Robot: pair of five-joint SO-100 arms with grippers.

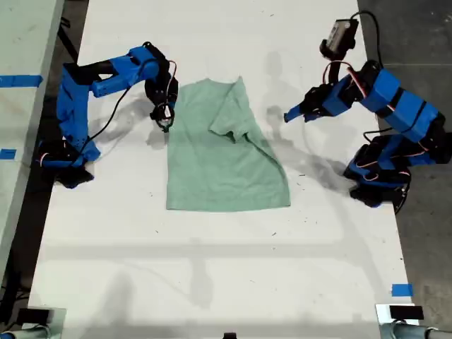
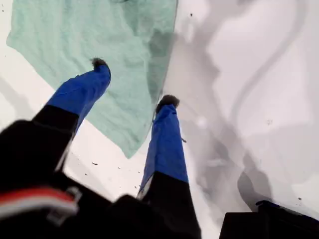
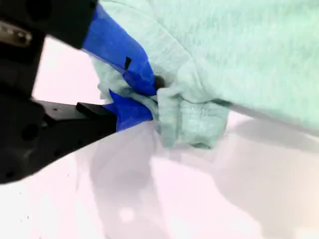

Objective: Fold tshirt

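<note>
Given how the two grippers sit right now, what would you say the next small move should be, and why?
Probably lift my second gripper and carry the pinched edge of the tshirt across toward the exterior view's right: its jaws are shut on cloth, while my first gripper hangs open above the table.

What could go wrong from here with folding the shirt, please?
1. My second claw pinches only a small bunched bit of hem at the shirt edge, so the fabric may slip out when lifted.
2. My first claw is open above the table, off the cloth; pulling one side alone could drag and skew the shirt.
3. The already folded sleeve flap could fall open.
</note>
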